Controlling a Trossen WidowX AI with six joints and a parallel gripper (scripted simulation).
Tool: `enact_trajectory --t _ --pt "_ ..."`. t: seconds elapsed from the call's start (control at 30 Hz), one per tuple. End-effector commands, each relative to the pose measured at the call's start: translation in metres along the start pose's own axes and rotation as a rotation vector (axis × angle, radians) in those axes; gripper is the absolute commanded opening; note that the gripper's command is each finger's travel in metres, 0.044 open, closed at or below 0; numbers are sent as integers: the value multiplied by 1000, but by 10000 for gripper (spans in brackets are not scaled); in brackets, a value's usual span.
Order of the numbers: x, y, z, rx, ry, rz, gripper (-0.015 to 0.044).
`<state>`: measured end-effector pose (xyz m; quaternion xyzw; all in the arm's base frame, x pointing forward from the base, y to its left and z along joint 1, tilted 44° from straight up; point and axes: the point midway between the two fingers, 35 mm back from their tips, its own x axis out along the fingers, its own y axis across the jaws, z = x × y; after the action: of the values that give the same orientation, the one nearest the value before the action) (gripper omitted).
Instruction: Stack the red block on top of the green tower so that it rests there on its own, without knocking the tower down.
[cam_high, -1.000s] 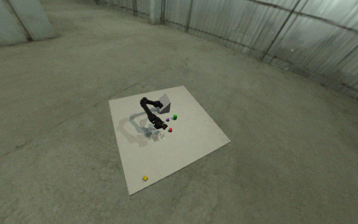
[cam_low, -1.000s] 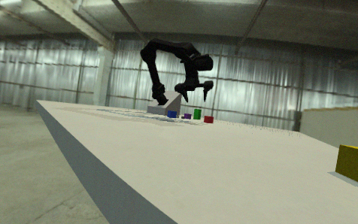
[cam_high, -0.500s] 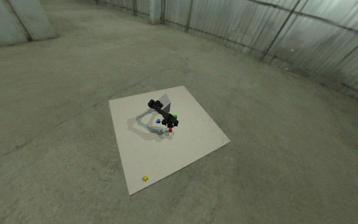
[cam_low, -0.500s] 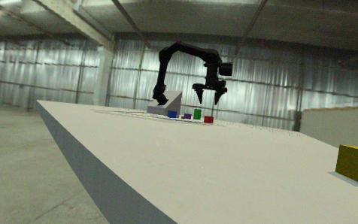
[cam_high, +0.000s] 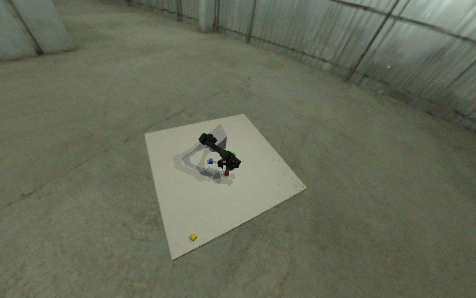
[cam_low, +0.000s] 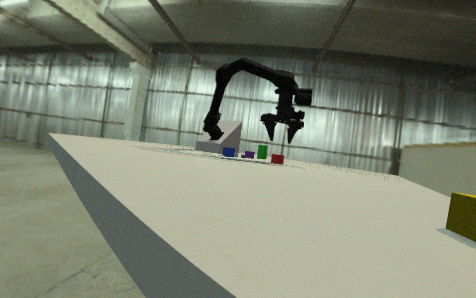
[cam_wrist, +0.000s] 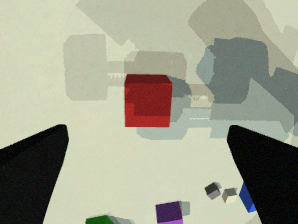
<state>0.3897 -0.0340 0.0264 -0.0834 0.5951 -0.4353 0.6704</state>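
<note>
The red block (cam_high: 227, 173) (cam_low: 277, 159) (cam_wrist: 148, 102) sits flat on the pale table top (cam_high: 265, 185) (cam_low: 300, 225), apart from the other blocks. The green tower (cam_high: 234, 154) (cam_low: 262, 152) (cam_wrist: 100, 220) stands upright; only its top edge shows at the bottom of the wrist view. My gripper (cam_low: 281, 141) (cam_wrist: 150, 134) is open and empty and points down above the red block. In the wrist view the red block lies between the finger lines, a little beyond the tips. In the top view the arm hides the fingertips.
A purple block (cam_low: 249, 155) (cam_wrist: 169, 212) is beside the green tower. A blue block (cam_high: 210, 161) (cam_low: 229, 152) (cam_wrist: 247, 198) lies near a small dark cube (cam_wrist: 212, 190) and a small pale cube (cam_wrist: 230, 195). A grey wedge (cam_low: 233, 137) stands behind. A yellow block (cam_high: 193, 237) (cam_low: 462, 215) is far off.
</note>
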Motion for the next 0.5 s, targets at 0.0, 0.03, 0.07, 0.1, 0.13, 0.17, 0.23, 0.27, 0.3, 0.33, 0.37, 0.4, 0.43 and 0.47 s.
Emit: enact_trajectory --t 0.0,0.03,0.07,0.1,0.13,0.17,0.23,0.27,0.3,0.33,0.37,0.4,0.43,0.47 --pt "25 -2 -1 -6 1 -10 440" --pt "30 -2 -1 -6 1 -10 440" --pt "34 -2 -2 -6 1 -11 440" --pt "35 -2 -2 -6 1 -11 440" --pt "35 -2 -2 -6 1 -11 440" --pt "35 -2 -3 -6 1 -11 440" --pt "36 -2 -3 -6 1 -11 440" --pt "37 -2 -3 -6 1 -11 440" --pt "38 -2 -3 -6 1 -11 440" --pt "39 -2 -3 -6 1 -11 440" --pt "41 -2 -3 -6 1 -11 440" --pt "42 -2 -3 -6 1 -11 440" --pt "44 -2 -2 -6 1 -11 440" --pt "45 -2 -2 -6 1 -11 440"
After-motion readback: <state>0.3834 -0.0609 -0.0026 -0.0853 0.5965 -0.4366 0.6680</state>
